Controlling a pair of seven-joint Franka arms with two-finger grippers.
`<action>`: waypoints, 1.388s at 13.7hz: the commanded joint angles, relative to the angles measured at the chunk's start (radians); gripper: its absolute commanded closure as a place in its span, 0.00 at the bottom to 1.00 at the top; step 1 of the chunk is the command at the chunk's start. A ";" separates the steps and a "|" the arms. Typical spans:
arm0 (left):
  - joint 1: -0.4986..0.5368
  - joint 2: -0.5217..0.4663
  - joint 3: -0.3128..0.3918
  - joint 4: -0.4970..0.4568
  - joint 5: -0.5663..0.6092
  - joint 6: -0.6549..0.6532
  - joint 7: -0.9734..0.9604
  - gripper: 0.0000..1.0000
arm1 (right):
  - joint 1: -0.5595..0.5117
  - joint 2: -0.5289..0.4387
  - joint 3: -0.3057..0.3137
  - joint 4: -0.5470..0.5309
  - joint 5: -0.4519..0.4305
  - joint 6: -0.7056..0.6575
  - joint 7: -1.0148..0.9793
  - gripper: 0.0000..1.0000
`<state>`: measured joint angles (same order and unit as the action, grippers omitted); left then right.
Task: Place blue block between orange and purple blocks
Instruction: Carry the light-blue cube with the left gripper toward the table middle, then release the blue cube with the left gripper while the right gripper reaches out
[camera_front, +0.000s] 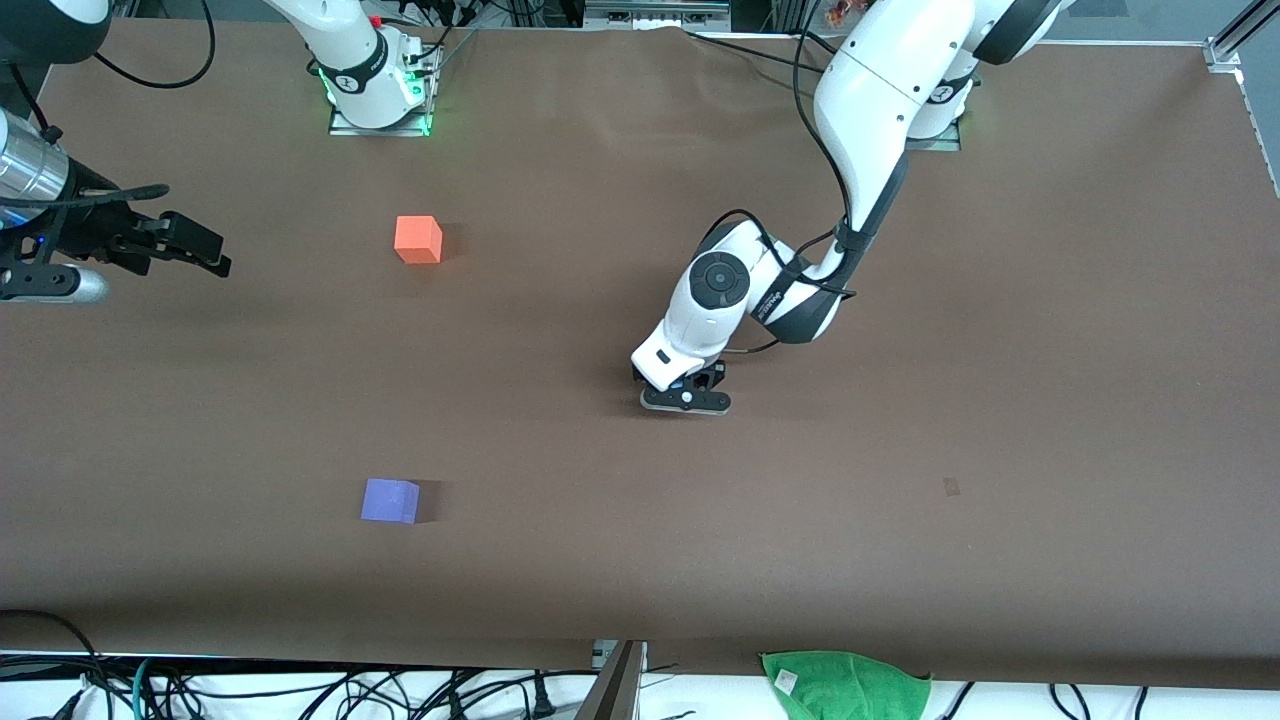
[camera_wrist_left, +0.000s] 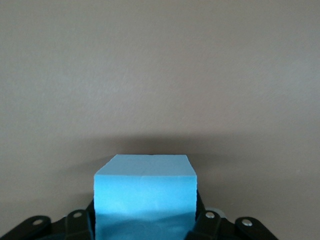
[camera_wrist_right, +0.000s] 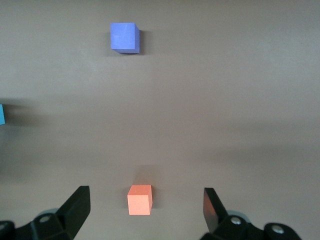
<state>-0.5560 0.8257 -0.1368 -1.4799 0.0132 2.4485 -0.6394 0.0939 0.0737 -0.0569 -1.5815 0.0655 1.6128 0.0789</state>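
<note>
The blue block (camera_wrist_left: 144, 192) sits between the jaws of my left gripper (camera_front: 686, 398), which is opening around it low over the middle of the table; the wrist hides it in the front view. A sliver of the blue block (camera_wrist_right: 1, 114) shows in the right wrist view. The orange block (camera_front: 418, 240) lies toward the right arm's end, farther from the front camera. The purple block (camera_front: 390, 500) lies nearer to that camera, roughly in line with it. My right gripper (camera_front: 205, 252) hangs open and empty over the right arm's end of the table. Its wrist view shows the orange block (camera_wrist_right: 139, 200) and purple block (camera_wrist_right: 124, 37).
A brown mat (camera_front: 900, 500) covers the table. A green cloth (camera_front: 848, 682) and cables lie past the table edge nearest the front camera. The arm bases stand along the farthest edge.
</note>
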 joint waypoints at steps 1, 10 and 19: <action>-0.006 -0.017 0.016 0.151 -0.089 -0.222 -0.006 0.00 | -0.014 0.005 0.005 0.015 0.010 0.001 -0.007 0.00; 0.296 -0.371 0.048 0.124 -0.093 -0.578 0.024 0.00 | 0.096 0.156 0.017 0.023 -0.007 -0.001 0.005 0.00; 0.599 -0.658 0.062 0.033 -0.033 -0.994 0.490 0.00 | 0.435 0.446 0.019 0.147 0.036 0.200 0.424 0.00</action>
<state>0.0286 0.2337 -0.0727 -1.3964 -0.0568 1.4917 -0.2053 0.4648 0.4412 -0.0277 -1.5096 0.0756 1.7664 0.3763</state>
